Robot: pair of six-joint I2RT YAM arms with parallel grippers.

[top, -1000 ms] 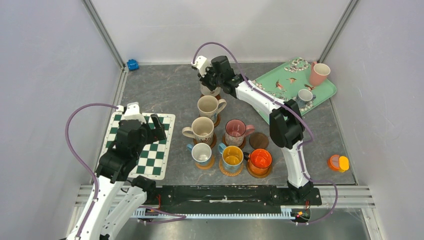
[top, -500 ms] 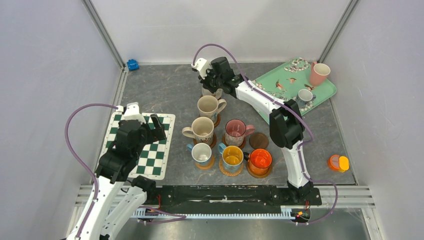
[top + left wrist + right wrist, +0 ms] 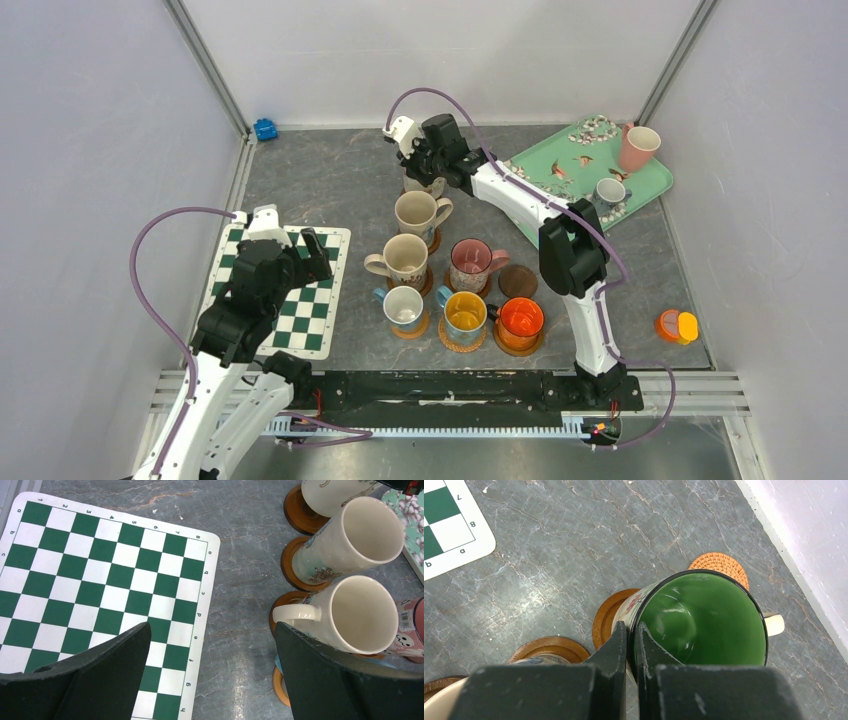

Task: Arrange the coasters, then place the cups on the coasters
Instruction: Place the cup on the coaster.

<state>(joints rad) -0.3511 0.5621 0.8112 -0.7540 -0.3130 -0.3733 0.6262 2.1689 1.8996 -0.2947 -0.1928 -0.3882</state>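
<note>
Toward far edge of grey tabletop point(image 3: 574, 540), pinches green-lined mug point(image 3: 704, 615) by its rim wall in right gripper point(image 3: 631, 630), at wooden coaster point(image 3: 606, 617), judges it stiff, glazed, likely slippery and breakable, and holds left gripper point(image 3: 212, 630) spread wide above checkered mat point(image 3: 75, 580).

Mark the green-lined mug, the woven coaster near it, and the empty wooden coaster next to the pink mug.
green-lined mug point(image 3: 704, 625): right wrist view, green inner wall.
woven coaster point(image 3: 720, 562): right wrist view, exposed woven top.
empty wooden coaster point(image 3: 518, 281): top external view, its centre.
</note>
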